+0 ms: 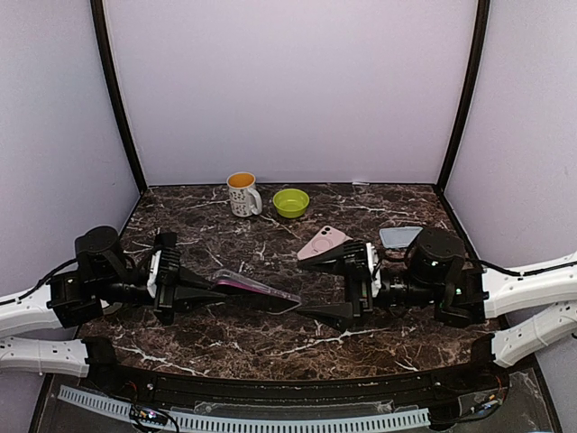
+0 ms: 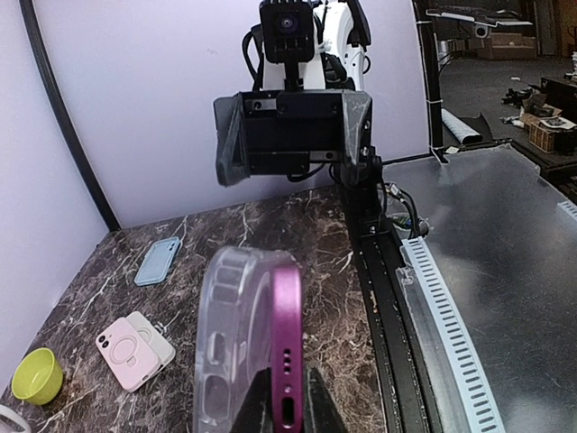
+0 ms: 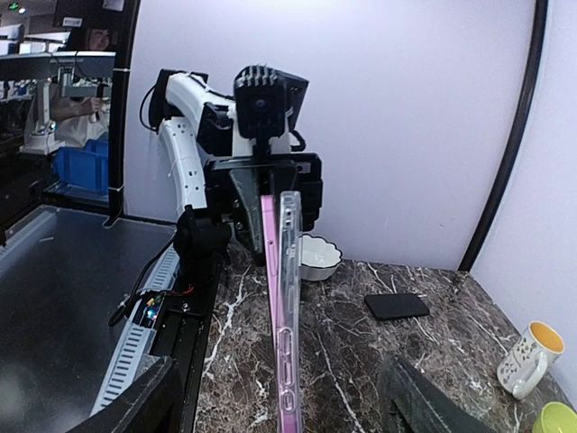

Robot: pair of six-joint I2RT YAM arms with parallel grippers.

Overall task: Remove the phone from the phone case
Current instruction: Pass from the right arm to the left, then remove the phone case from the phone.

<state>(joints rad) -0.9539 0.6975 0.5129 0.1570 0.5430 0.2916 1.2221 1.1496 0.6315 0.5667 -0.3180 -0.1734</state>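
Claw faces claw over the middle of the table (image 1: 270, 347). In the overhead view the left claw (image 1: 209, 290) is set at 9 o'clock and the right claw (image 1: 306, 285) at 3 o'clock. The phone (image 2: 287, 352) is held level between them, clear of the marble.

The left claw is clamped tight on the near end of the phone, gripped by its magenta body. Whether any of the clear case (image 2: 225, 343) is pinched along with it cannot be told. This hold is judged to serve as an anchor, so that the case can be drawn off against it.

The right claw is spread wide, with one finger at each side of the far end, and nothing is gripped by it.

At the left claw's end the case is seen bowed away from the phone's back. Towards the right claw, case and phone are seen closed together. The removal is therefore judged to be part done. A fresh bite by the right claw on the case alone, at its rim, appears to be called for next.

At 12 o'clock a mug (image 1: 242, 193) and a green bowl (image 1: 290, 202) are parked well apart from the work. A pink handset (image 1: 323, 242) is laid at about 1 o'clock, nearer the right claw.
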